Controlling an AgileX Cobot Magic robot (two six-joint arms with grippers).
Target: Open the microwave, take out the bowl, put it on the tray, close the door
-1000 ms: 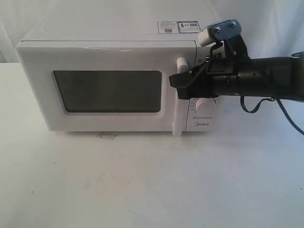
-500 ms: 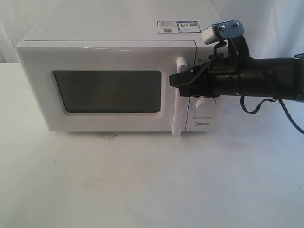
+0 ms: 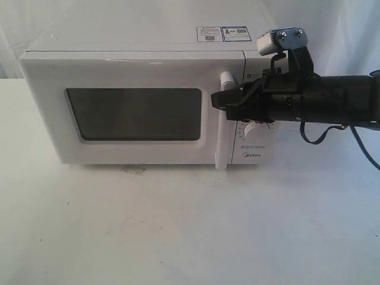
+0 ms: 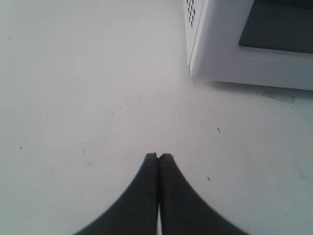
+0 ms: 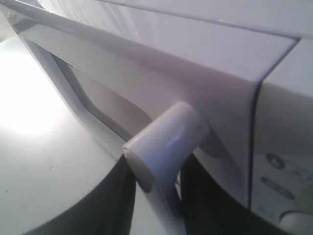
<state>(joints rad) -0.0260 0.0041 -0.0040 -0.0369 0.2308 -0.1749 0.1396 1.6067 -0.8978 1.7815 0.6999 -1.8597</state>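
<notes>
Left claw clenched on nothing, parked well above the desk, apparently kept out of the way. Right claw grasps the handle side-on, evidently to pull. Door shut; bowl unseen, presumably inside the microwave.

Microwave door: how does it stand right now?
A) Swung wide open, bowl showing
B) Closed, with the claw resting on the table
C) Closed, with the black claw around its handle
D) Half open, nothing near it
C: the door lies flush with the microwave front, and the right claw straddles the handle, one side of it on each flank.
</notes>
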